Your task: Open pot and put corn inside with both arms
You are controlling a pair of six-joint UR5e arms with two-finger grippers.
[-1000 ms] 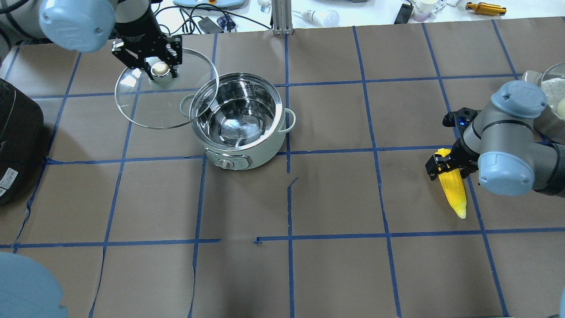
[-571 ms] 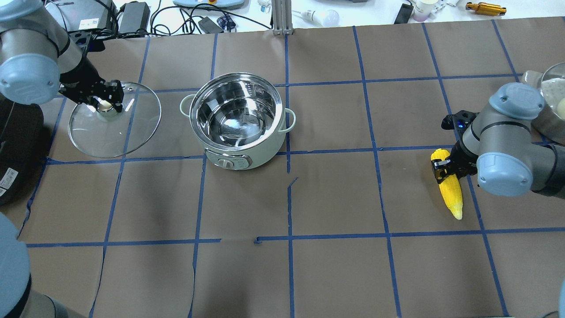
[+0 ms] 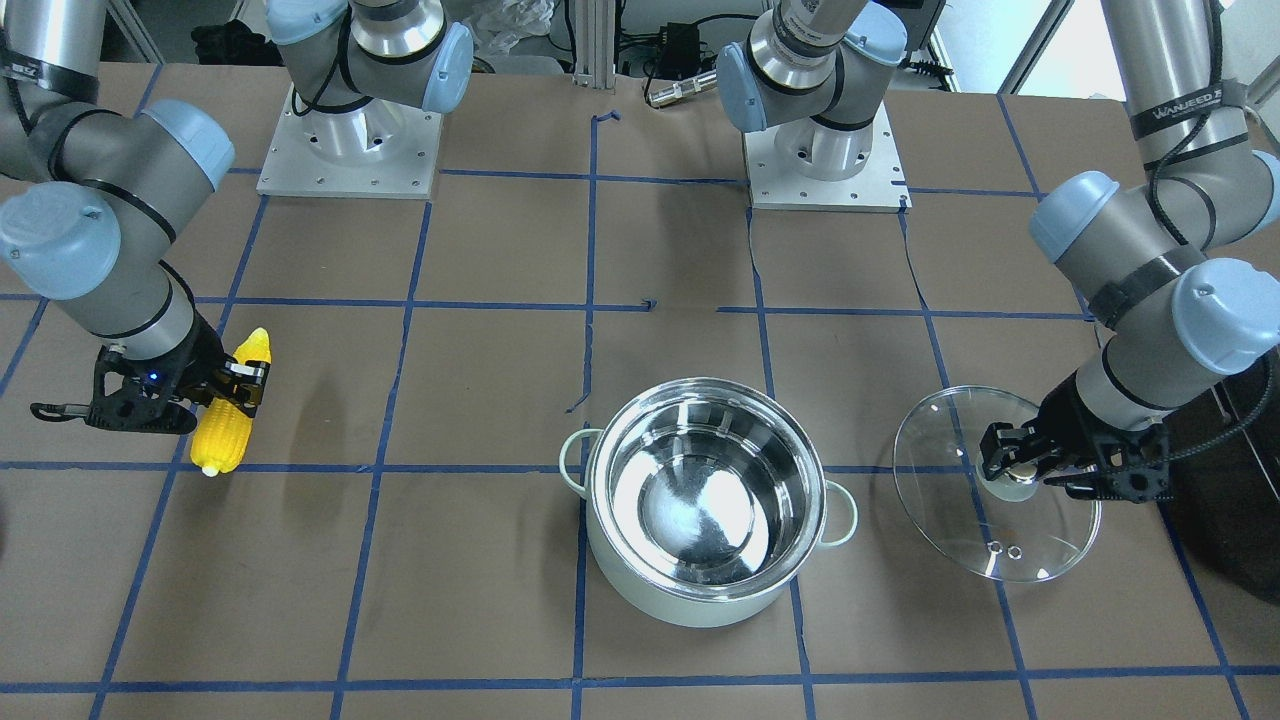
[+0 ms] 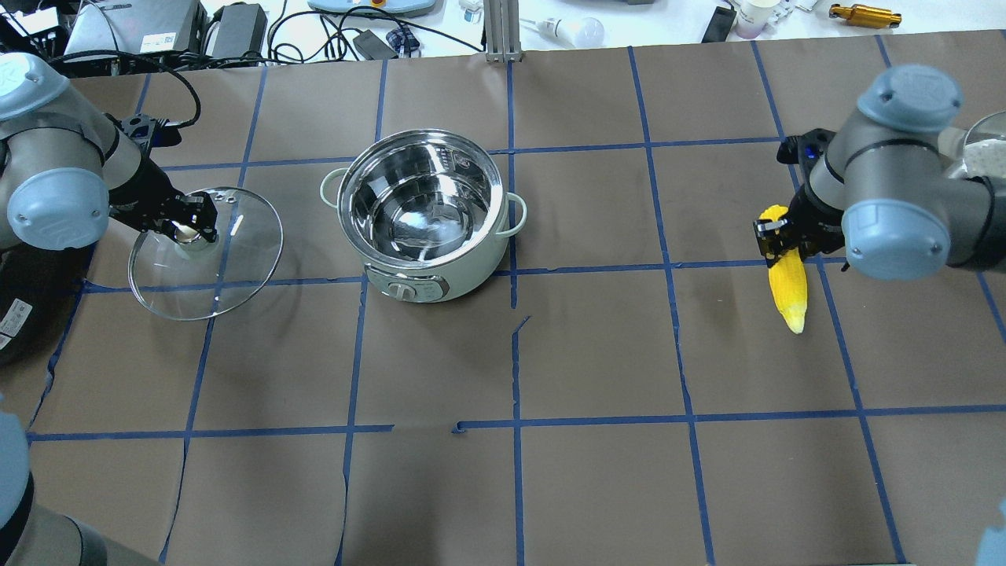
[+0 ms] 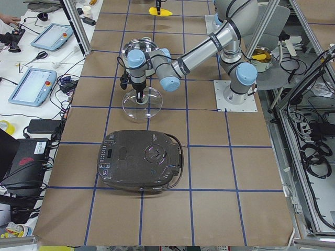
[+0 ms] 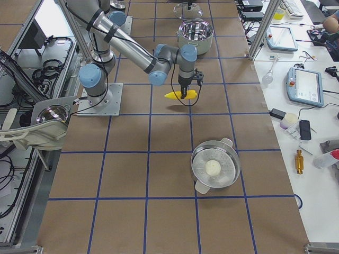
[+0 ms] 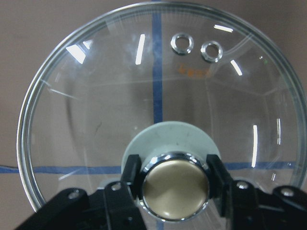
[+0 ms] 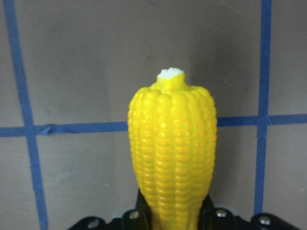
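The pale mint-green pot (image 4: 464, 271) stands open at mid-table, its steel inside empty; it also shows in the front view (image 3: 680, 600). My left gripper (image 4: 189, 229) is shut on the brass knob (image 7: 175, 191) of the glass lid (image 4: 228, 263) and holds it low beside the pot on the robot's left, apart from it. The lid's rim is clear of the table. My right gripper (image 4: 778, 236) is shut on the thick end of the yellow corn (image 4: 788, 287), held off the table far on the robot's right, tip pointing away from the gripper (image 8: 172, 211).
A large black appliance (image 5: 141, 159) sits beyond the lid at the table's left end (image 4: 23, 299). A steel bowl with a white ball (image 6: 214, 169) stands at the right end. Both arm bases (image 3: 350, 150) are bolted at the robot's edge.
The left gripper carried the lid away from the pot, leftward and then toward the robot, lower. The right gripper lifted the corn and moved it away from the robot.
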